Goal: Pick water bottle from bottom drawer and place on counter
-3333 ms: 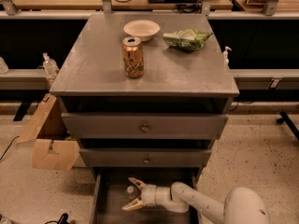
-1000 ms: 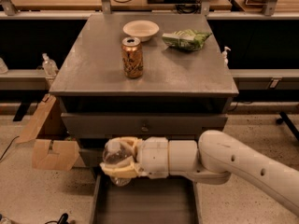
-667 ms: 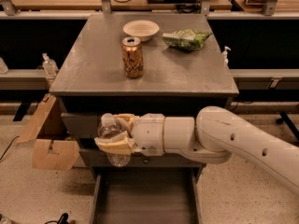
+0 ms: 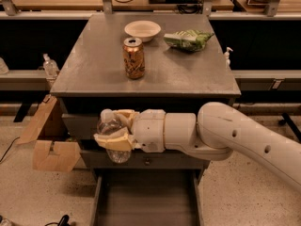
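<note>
My gripper (image 4: 115,128) is shut on the water bottle (image 4: 112,136), a small clear ribbed bottle with a white cap at its top left. I hold it in the air in front of the upper drawers, just below the front edge of the counter (image 4: 99,65). The bottom drawer (image 4: 146,201) stands pulled open below, its floor bare. My white arm reaches in from the right.
On the counter stand an orange-gold soda can (image 4: 133,58), a white bowl (image 4: 142,30) and a green chip bag (image 4: 189,39). A cardboard box (image 4: 44,140) sits on the floor at the left. Pump bottles (image 4: 49,66) stand on side shelves.
My gripper went from inside the bottom drawer to shut on the water bottle, and has lifted it up past the drawer fronts toward counter height.
</note>
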Available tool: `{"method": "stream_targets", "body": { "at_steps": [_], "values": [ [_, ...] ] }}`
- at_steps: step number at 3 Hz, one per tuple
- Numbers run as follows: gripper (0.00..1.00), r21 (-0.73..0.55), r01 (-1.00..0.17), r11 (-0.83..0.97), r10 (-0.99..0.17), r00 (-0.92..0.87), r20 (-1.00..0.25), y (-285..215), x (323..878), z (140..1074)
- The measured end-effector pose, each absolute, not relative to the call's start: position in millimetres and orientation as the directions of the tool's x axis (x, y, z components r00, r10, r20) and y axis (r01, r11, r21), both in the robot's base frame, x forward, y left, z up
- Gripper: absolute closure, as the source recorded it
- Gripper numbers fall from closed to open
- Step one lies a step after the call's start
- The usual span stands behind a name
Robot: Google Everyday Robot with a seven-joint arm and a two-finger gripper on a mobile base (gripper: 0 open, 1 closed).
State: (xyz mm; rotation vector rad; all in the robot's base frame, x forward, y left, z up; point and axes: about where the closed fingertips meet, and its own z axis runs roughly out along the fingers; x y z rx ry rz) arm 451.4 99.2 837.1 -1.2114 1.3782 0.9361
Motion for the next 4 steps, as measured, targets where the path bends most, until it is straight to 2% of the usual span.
{"method": "stream_targets", "body": {
  "at_steps": [1,2,3,4],
  "values": [
    [1.0,-0.076,-0.966,0.249,-0.165,0.035,-0.986,96,469,868],
    [1.0,-0.089,-0.874,0.478,-0.175,0.005,-0.984,90,540,963],
    [1.0,-0.121,-0.805,0.581,-0.181,0.017,-0.983,89,582,1023],
    [1.0,-0.044,-0.759,0.65,-0.102,-0.03,-0.994,93,628,1044]
  ]
}}
